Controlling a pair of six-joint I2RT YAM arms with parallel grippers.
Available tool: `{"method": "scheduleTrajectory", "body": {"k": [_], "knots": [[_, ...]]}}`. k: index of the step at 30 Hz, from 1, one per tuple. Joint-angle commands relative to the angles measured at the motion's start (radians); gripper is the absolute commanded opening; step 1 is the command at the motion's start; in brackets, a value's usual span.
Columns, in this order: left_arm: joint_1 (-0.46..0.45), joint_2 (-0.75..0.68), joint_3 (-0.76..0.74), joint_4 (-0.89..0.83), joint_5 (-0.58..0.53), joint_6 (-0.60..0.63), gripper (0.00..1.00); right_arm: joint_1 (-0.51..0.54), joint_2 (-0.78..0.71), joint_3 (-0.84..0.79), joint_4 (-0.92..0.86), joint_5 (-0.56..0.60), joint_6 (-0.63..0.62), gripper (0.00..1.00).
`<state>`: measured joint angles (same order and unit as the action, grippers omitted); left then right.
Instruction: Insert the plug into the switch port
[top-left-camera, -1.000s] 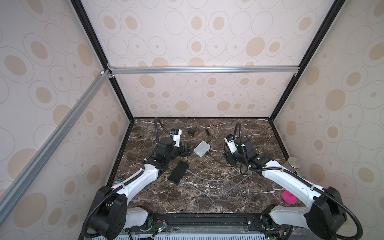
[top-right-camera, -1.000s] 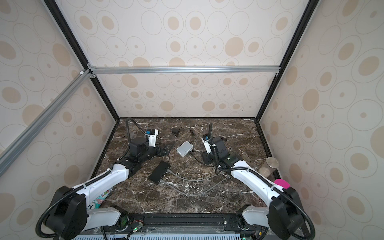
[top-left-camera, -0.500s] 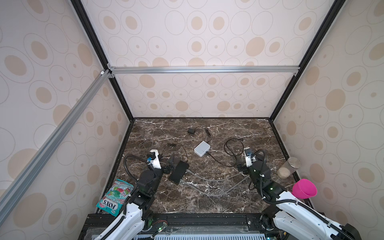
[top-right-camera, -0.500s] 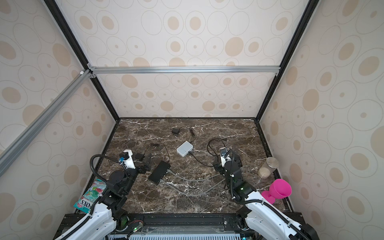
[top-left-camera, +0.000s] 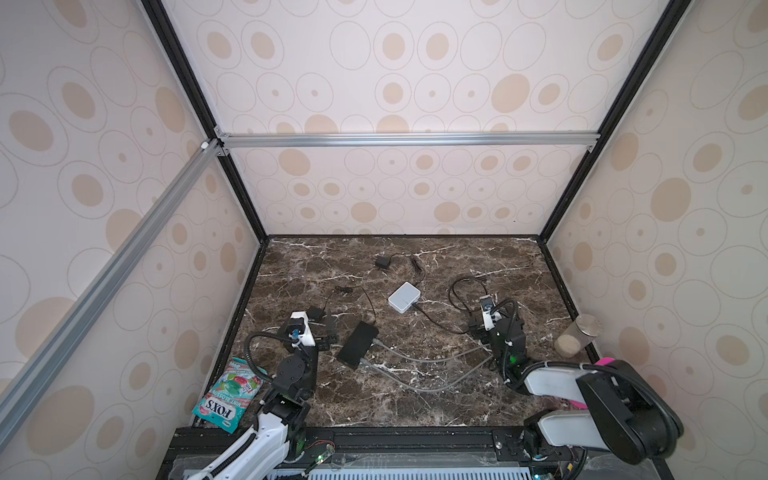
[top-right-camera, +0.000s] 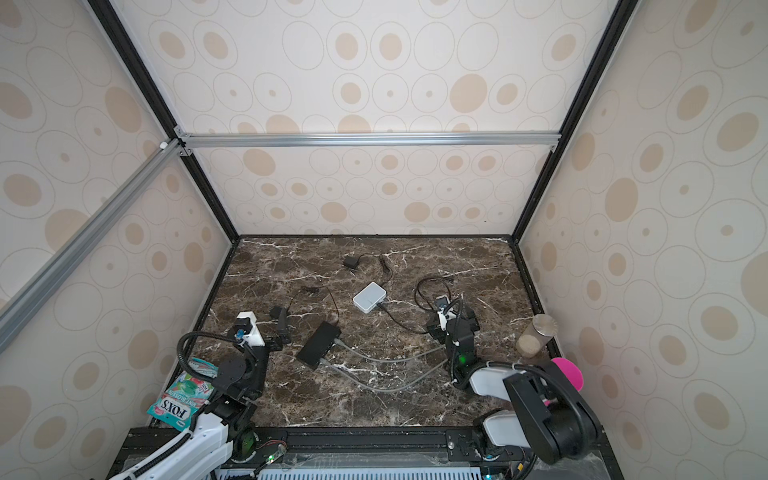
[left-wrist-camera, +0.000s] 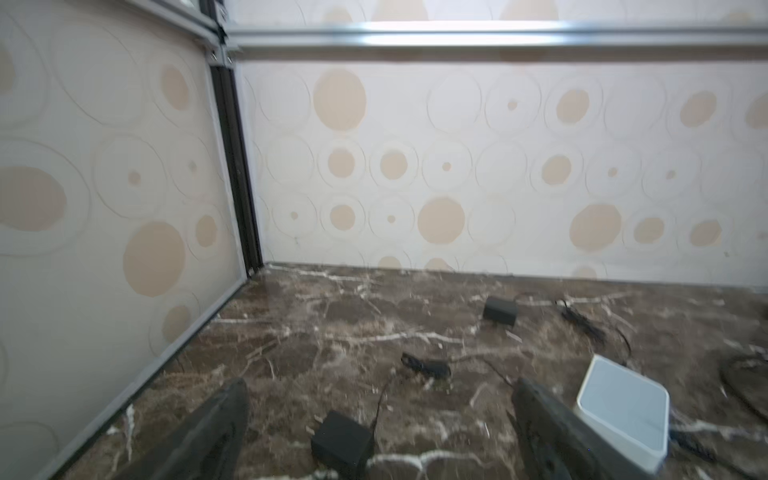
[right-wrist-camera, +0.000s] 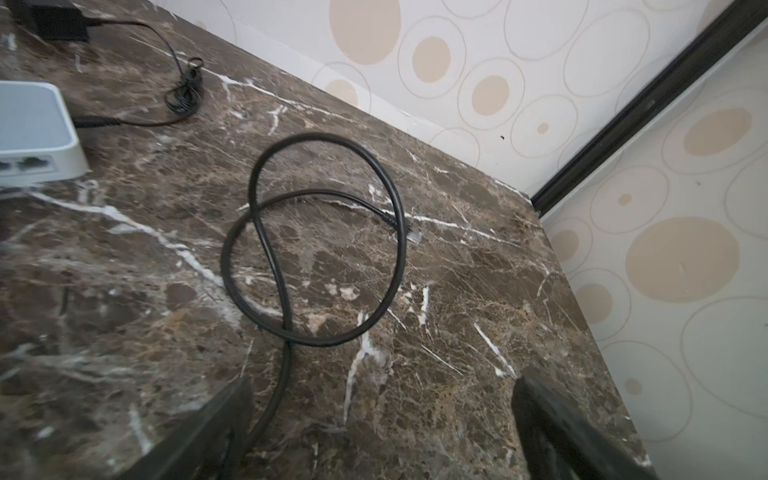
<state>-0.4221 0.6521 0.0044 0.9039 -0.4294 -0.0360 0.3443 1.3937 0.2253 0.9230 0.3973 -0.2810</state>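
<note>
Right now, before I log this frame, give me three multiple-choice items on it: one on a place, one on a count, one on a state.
1. Where is the sweets bag?
A. at the near left edge
B. by the back wall
C. beside the jar

2. How many grey cables run into the flat black box?
A. one
B. two
C. four

3. The clear plug on the looped black cable is:
A. held up in the air
B. lying loose on the table
C. seated in the flat black box

Key:
1 A, both top views show it at the near left edge.
2 B, two grey cables enter its right long side.
3 B, it rests on the table, and the right fingers stand open and empty.
</note>
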Motion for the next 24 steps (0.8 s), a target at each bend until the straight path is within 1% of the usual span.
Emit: {"method": "scheduleTrajectory", "body": {"k": [1, 3, 5, 6, 7, 8, 9, 11, 12, 13, 14, 15, 17, 18, 19, 20, 22, 24], "knots": [[0.012, 0.046, -0.11, 0.252, -0.074, 0.1, 0.98, -0.05, 0.081, -0.01, 0.239, -0.078, 0.05, 1.0], [0.014, 0.101, -0.092, 0.261, -0.084, 0.108, 0.98, -0.058, 0.124, -0.008, 0.292, -0.064, 0.068, 1.0], [0.016, 0.188, -0.095, 0.34, -0.106, 0.129, 0.98, -0.116, 0.123, -0.015, 0.281, -0.095, 0.12, 1.0], [0.018, 0.248, -0.105, 0.417, -0.124, 0.137, 0.98, -0.165, 0.132, -0.017, 0.266, -0.175, 0.164, 0.97], [0.025, 0.324, -0.116, 0.499, -0.143, 0.142, 0.98, -0.2, 0.168, -0.01, 0.308, -0.218, 0.178, 0.94], [0.033, 0.389, -0.124, 0.569, -0.152, 0.143, 0.98, -0.203, 0.195, 0.0, 0.334, -0.209, 0.179, 0.96], [0.038, 0.467, -0.132, 0.637, -0.159, 0.145, 0.98, -0.203, 0.184, 0.021, 0.291, -0.206, 0.181, 0.97], [0.044, 0.61, -0.138, 0.81, -0.186, 0.152, 0.98, -0.203, 0.127, 0.081, 0.079, -0.214, 0.19, 0.96], [0.045, 0.681, -0.141, 0.907, -0.189, 0.167, 0.98, -0.21, 0.129, 0.101, 0.035, -0.222, 0.197, 0.99], [0.046, 0.725, -0.117, 0.928, -0.213, 0.17, 0.98, -0.212, 0.149, 0.102, 0.065, -0.207, 0.198, 1.0], [0.048, 0.739, -0.09, 0.902, -0.231, 0.173, 0.98, -0.212, 0.16, 0.106, 0.082, -0.194, 0.202, 1.0], [0.06, 0.762, -0.076, 0.907, -0.203, 0.177, 0.98, -0.212, 0.157, 0.112, 0.067, -0.182, 0.207, 1.0], [0.073, 0.827, -0.045, 0.936, -0.209, 0.224, 0.98, -0.217, 0.143, 0.147, -0.021, -0.169, 0.227, 1.0], [0.107, 0.861, -0.03, 0.939, -0.17, 0.214, 0.99, -0.235, 0.144, 0.165, -0.059, -0.202, 0.237, 1.0], [0.148, 0.905, -0.019, 0.938, -0.096, 0.185, 0.98, -0.25, 0.145, 0.179, -0.086, -0.232, 0.246, 1.0], [0.189, 0.954, -0.001, 0.941, -0.024, 0.165, 0.98, -0.256, 0.143, 0.184, -0.099, -0.243, 0.25, 1.0], [0.262, 0.991, 0.01, 0.94, 0.098, 0.111, 0.98, -0.258, 0.145, 0.183, -0.097, -0.245, 0.249, 1.0], [0.285, 0.961, 0.047, 0.842, 0.117, 0.087, 0.98, -0.258, 0.144, 0.184, -0.099, -0.246, 0.248, 1.0]]}}
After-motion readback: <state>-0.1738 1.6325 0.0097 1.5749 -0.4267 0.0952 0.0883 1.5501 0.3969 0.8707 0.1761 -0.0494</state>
